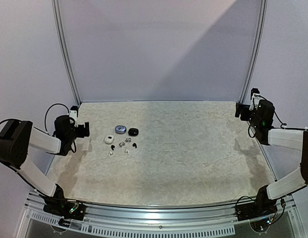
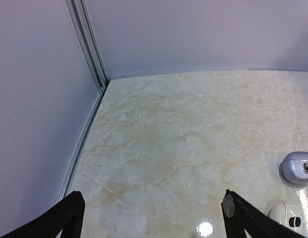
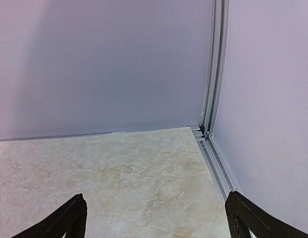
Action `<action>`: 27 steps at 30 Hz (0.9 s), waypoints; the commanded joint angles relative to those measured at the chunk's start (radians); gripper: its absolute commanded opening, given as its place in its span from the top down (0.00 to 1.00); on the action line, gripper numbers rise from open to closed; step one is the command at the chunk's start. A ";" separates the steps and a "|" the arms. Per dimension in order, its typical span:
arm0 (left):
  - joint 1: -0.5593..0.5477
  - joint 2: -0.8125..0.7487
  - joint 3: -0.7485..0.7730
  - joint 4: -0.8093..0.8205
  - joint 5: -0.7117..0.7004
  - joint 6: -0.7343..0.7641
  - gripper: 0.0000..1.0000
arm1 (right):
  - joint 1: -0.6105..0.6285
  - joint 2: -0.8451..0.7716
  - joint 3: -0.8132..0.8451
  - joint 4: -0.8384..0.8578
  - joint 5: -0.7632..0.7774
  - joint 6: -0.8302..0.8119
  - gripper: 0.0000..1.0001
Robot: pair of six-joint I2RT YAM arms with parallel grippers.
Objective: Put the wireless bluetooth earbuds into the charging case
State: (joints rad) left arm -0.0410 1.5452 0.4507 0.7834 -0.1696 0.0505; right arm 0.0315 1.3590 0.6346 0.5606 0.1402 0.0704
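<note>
The earbuds (image 1: 121, 147) lie near the left hand (image 1: 83, 130), to its right; the right hand (image 1: 240, 110) hangs well apart across the desk (image 1: 193, 148). Both hands are released, empty.

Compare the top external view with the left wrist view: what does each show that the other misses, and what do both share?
Only the top external view: the black case, the tiny earbuds scattered near it, and the right arm.
Only the left wrist view: the left pincer seen close, fingers wide apart with nothing between them, and a glare spot on the table.
Both: the blue-grey case, the white case and the marbled table.
</note>
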 commanded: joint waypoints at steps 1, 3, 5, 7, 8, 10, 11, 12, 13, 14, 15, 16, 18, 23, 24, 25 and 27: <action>-0.002 -0.029 0.306 -0.521 0.022 0.022 0.01 | 0.012 -0.042 0.089 -0.278 -0.105 0.072 0.01; -0.008 0.024 0.493 -0.800 0.121 0.082 0.02 | 0.046 -0.044 0.154 -0.398 -0.090 0.080 0.01; -0.024 0.094 0.667 -1.066 0.217 0.107 0.05 | 0.085 -0.032 0.225 -0.513 -0.049 0.079 0.02; -0.071 0.163 0.817 -1.295 0.275 0.133 0.07 | 0.117 -0.014 0.288 -0.625 -0.032 0.094 0.02; -0.099 0.195 0.880 -1.379 0.283 0.146 0.09 | 0.130 0.002 0.314 -0.672 -0.030 0.104 0.02; -0.154 0.254 0.969 -1.513 0.288 0.180 0.10 | 0.151 0.023 0.362 -0.749 -0.028 0.130 0.02; -0.177 0.278 1.000 -1.565 0.291 0.195 0.10 | 0.158 0.032 0.379 -0.776 -0.029 0.149 0.02; -0.200 0.303 1.024 -1.603 0.293 0.207 0.09 | 0.164 0.043 0.391 -0.806 -0.033 0.162 0.02; -0.217 0.324 1.052 -1.633 0.294 0.214 0.06 | 0.168 0.051 0.401 -0.819 -0.036 0.177 0.02; -0.228 0.348 1.074 -1.658 0.290 0.218 0.02 | 0.172 0.054 0.409 -0.827 -0.043 0.196 0.03; -0.236 0.371 1.092 -1.680 0.285 0.218 0.01 | 0.175 0.061 0.415 -0.831 -0.055 0.206 0.04; -0.242 0.393 1.111 -1.692 0.275 0.216 0.01 | 0.180 0.065 0.419 -0.832 -0.068 0.217 0.04; -0.249 0.435 1.143 -1.708 0.259 0.204 0.01 | 0.192 0.074 0.427 -0.835 -0.094 0.227 0.06; -0.275 0.525 1.185 -1.728 0.212 0.194 0.12 | 0.207 0.115 0.444 -0.841 -0.116 0.235 0.07; -0.277 0.535 1.187 -1.732 0.211 0.193 0.14 | 0.208 0.121 0.445 -0.843 -0.116 0.235 0.07; -0.280 0.541 1.186 -1.736 0.213 0.190 0.15 | 0.209 0.126 0.444 -0.843 -0.114 0.235 0.07; -0.280 0.551 1.181 -1.739 0.216 0.185 0.16 | 0.211 0.137 0.443 -0.843 -0.113 0.235 0.07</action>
State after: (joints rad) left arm -0.3054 2.0743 1.6112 -0.8944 0.0589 0.2375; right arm 0.2348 1.4700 1.0550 -0.2546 0.0425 0.2882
